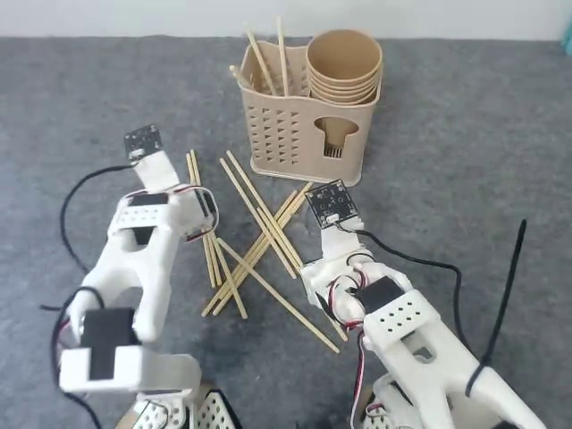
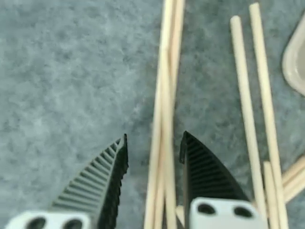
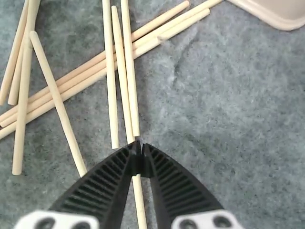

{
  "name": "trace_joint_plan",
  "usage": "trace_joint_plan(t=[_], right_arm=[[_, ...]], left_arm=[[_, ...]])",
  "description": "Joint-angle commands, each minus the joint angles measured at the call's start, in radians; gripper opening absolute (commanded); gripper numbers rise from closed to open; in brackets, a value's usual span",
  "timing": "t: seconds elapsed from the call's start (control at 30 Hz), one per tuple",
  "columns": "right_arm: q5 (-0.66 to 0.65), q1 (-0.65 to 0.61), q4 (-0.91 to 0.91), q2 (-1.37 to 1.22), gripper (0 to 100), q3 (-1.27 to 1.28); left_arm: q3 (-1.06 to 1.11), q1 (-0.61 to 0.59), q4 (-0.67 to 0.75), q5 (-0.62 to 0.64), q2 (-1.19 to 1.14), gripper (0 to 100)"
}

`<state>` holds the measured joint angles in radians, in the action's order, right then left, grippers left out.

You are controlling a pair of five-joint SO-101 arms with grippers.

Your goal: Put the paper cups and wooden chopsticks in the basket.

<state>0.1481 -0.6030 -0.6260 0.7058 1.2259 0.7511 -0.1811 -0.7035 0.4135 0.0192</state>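
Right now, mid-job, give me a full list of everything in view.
basket: one, beige, far middle of the carpet
paper cups: one stack of about five, brown, in one basket compartment
standing chopsticks: about three, pale wood, in the other compartment
loose chopsticks: roughly a dozen, pale wood, crisscrossed between the arms
carpet: one, grey, under everything
left gripper: black fingers, open astride loose chopsticks
right gripper: black fingers, shut over a loose chopstick, grip unclear
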Motion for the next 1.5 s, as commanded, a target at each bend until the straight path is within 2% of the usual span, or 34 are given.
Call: trace_joint_plan(t=[0.0,0.3,0.47,0.67,1.0,1.13,1.23,1.33,1.47], right_arm=[[-0.012,-0.007,0.012,0.022,1.1,-0.008],[-0.012,-0.002,0.01,0.024,0.9,-0.006],[-0.012,-0.002,0.01,0.024,0.9,-0.006],[-0.012,-0.002,0.01,0.024,0.9,-0.006],[-0.006,-0.002,0.01,0.024,0.9,-0.011],[-0.005,-0.004,0.01,0.024,1.2,-0.012],[-0.005,-0.008,0.002,0.012,1.3,-0.032],[-0.003,-0.008,-0.085,0.002,1.3,-0.091],[-0.003,-0.008,-0.143,-0.053,1.3,-0.166]], left_arm=[[-0.061,0.052,0.02,0.009,-0.014,17],[-0.056,0.061,0.021,0.009,-0.025,16],[-0.056,0.063,0.021,0.006,-0.025,6],[-0.033,0.064,0.057,0.005,-0.018,2],[-0.008,0.06,0.06,0.002,0.026,1],[0.076,0.06,0.069,-0.025,0.176,1],[0.193,0.061,0.143,-0.064,0.341,1],[0.326,0.071,0.21,-0.064,0.534,1],[0.47,0.101,0.232,-0.063,0.801,1]])
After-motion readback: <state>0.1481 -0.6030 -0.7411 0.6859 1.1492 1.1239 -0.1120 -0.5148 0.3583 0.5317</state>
